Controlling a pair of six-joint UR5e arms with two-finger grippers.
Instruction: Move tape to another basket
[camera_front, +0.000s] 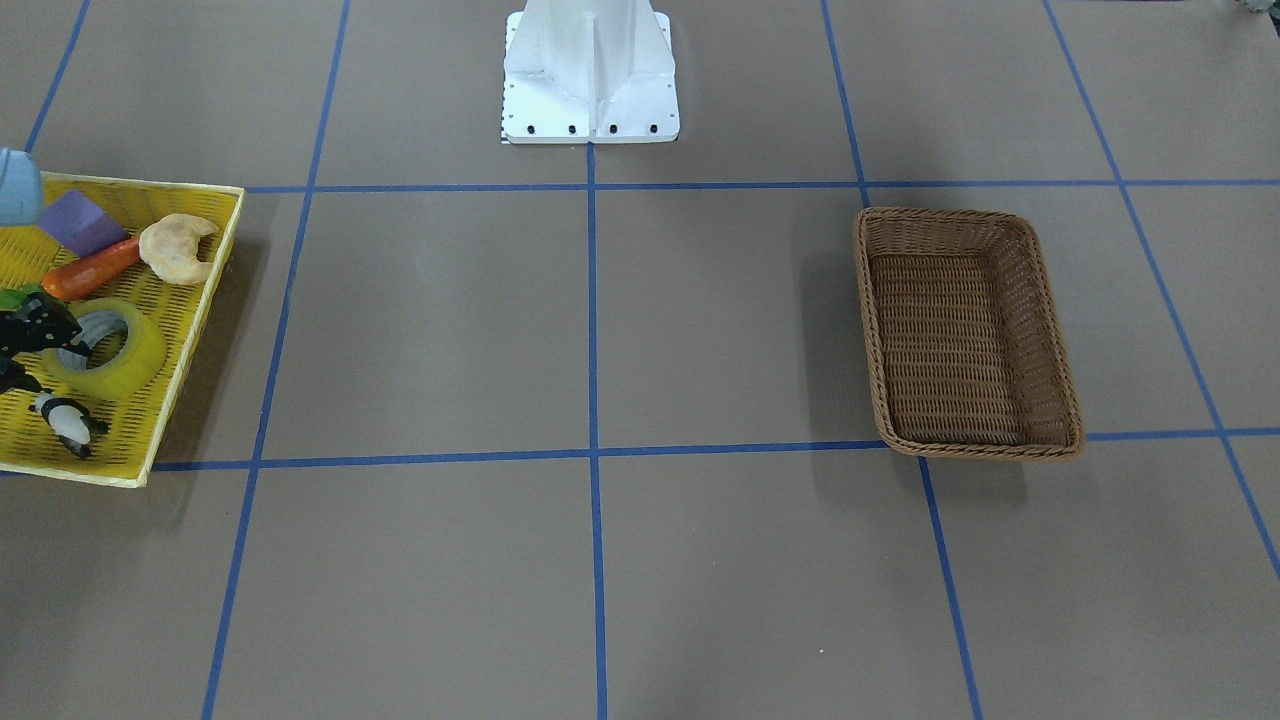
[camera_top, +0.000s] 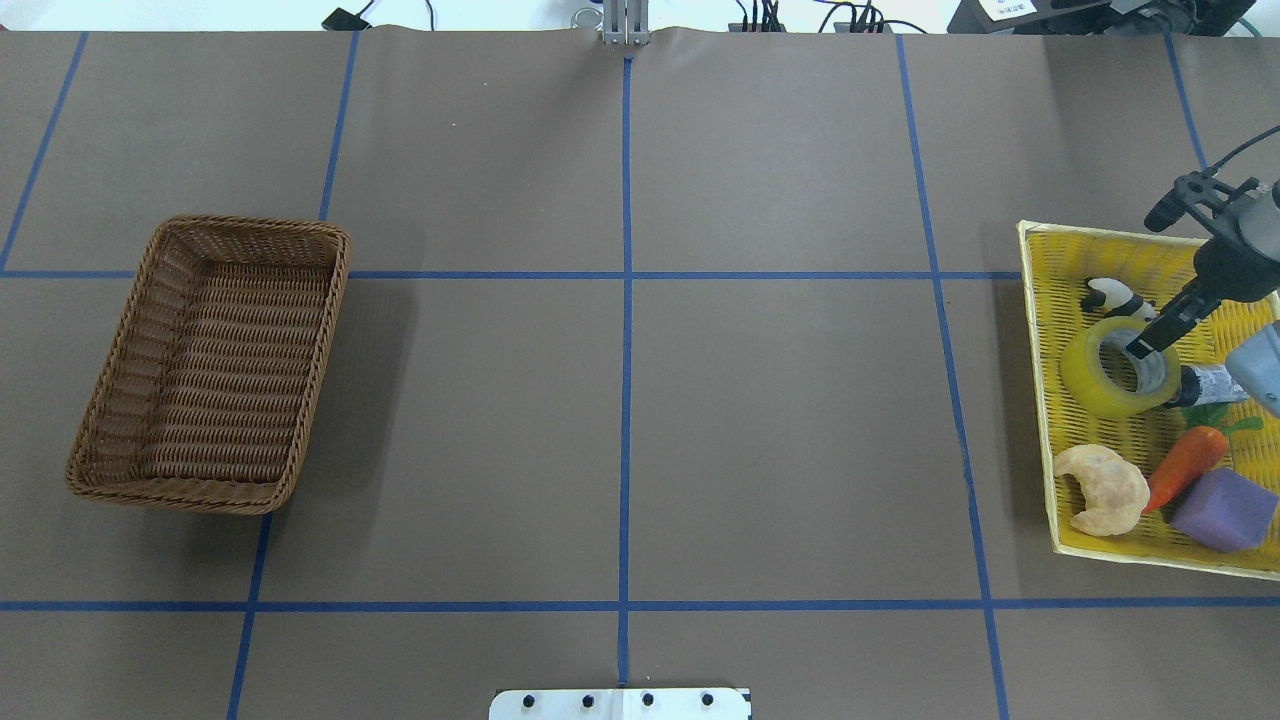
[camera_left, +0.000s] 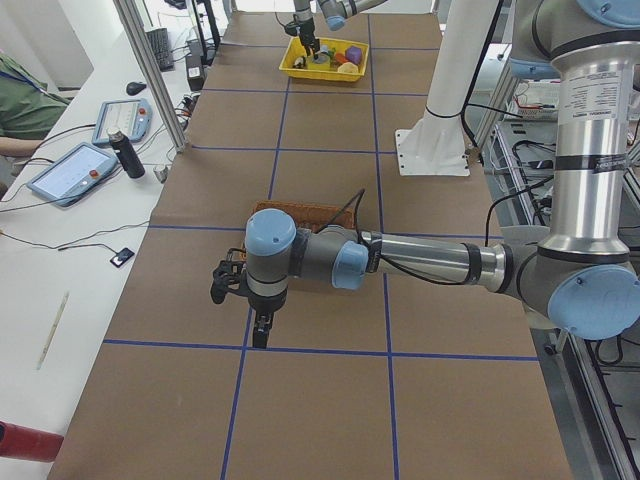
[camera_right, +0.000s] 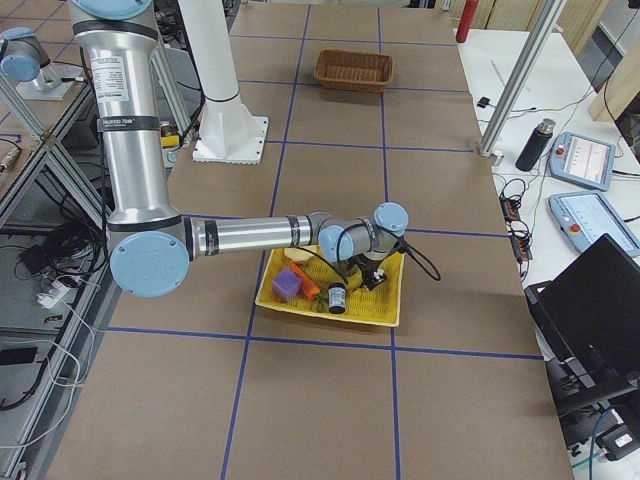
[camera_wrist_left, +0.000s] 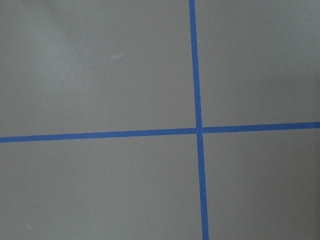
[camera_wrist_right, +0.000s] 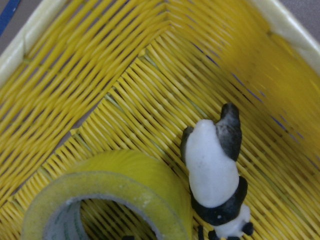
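Yellow roll in a yellow tray: is that the tape?

Yes. The tape (camera_top: 1085, 378) lies flat in the tray (camera_top: 1040, 300) at the robot's right, hole up, just beside the panda (camera_top: 1112, 297). Lying like that, its core is open from above, which I think is why the right gripper (camera_top: 1143, 346) comes at it from over the top.

How do the jaws stand?

Parted. One fingertip shows down in the core. The wrist view hints that the other is outside the roll on the panda's side, so they seem to straddle the wall. Nothing says they have pinched it: the tape sits on the mesh, not lifted.

And the arm?

It reaches out low from its elbow, the wrist bent so the fingers point down into the tray.

Why is the basket so far off?

The basket (camera_top: 110, 420) sits toward the other end of the table (camera_top: 620, 430), well apart from the tray, with nothing in it. My guess is that a long carry, or a hand-over, will be needed.

What about the left arm?

It is stretched level over the table near the basket, with the left gripper (camera_left: 260, 335) pointing straight down above a crossing of blue lines (camera_wrist_left: 199, 131). The gripper shows only from the side, so I can't tell whether its jaws are apart.
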